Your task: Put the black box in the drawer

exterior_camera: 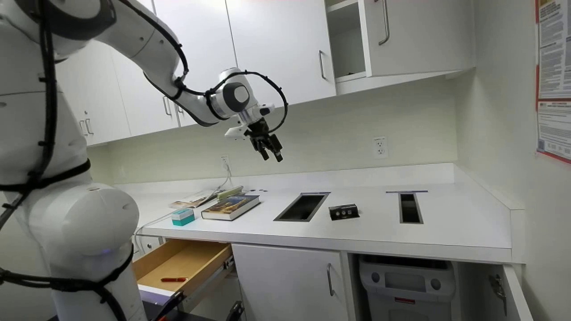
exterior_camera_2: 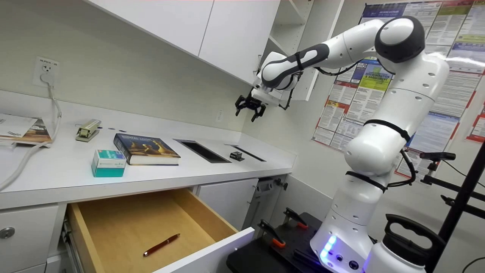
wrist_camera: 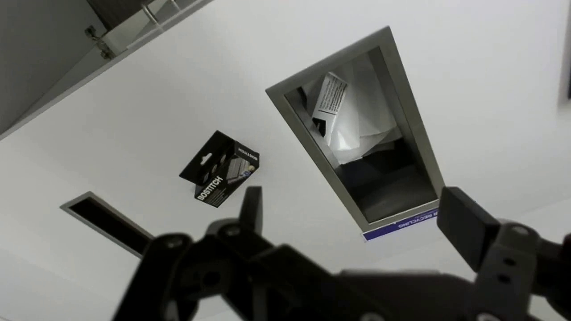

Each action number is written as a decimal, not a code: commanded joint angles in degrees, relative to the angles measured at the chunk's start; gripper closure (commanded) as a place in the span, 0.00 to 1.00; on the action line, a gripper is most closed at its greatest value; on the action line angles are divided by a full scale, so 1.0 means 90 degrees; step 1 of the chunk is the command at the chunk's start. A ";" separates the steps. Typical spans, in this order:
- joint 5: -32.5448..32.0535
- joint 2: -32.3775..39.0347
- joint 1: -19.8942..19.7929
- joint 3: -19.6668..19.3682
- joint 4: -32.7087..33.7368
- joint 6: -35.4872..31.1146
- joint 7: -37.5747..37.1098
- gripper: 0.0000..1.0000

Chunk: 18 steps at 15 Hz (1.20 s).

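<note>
"Hanging well above the worktop (exterior_camera: pixel 464 223), the claw (exterior_camera: pixel 272 157) looks spread to me; in the wrist view its two fingers (wrist_camera: pixel 466 227) stand wide apart."

"Agreed. And the black box (wrist_camera: pixel 226 171), where do you see it?"

"Lying on the worktop, lower than the claw, between the wide slot (wrist_camera: pixel 328 65) and the narrow slot (exterior_camera: pixel 410 208). It sits apart from both (BOSTITCH is printed on it, and a flap (wrist_camera: pixel 214 145) with a hanging hole juts from one side)."

"What shows inside the wide slot?"

"A printed white piece (wrist_camera: pixel 331 96) among pale sheets (wrist_camera: pixel 368 116). At the wall-side end there's a purple strip (wrist_camera: pixel 399 226) reading RECYCLING, upside down in the wrist view."

"And the drawer (exterior_camera_2: pixel 129 212)?"

"Pulled out under the worktop in both exterior views, white at the front and tan wood inside. A reddish pen (exterior_camera_2: pixel 161 245) lies on its floor."

"Toward that end of the worktop?"

"A thick book (exterior_camera_2: pixel 147 149) lying flat, a teal-and-white carton (exterior_camera_2: pixel 109 163) just beside it, and what looks like a green stapler (exterior_camera_2: pixel 88 129) near them, closer to the wall."
</note>
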<state>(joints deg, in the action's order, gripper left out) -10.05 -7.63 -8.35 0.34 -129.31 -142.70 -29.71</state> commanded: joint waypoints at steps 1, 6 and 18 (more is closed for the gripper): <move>-0.0109 0.1471 -0.0057 -0.0170 0.1209 -0.0395 -0.1178 0.00; 0.0181 0.3089 0.0190 -0.0998 0.2693 -0.0527 -0.2334 0.00; 0.1145 0.4848 0.0207 -0.1821 0.4027 -0.0499 -0.4143 0.00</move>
<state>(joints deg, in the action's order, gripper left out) -0.44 35.86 -6.88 -15.49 -93.24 -147.31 -67.58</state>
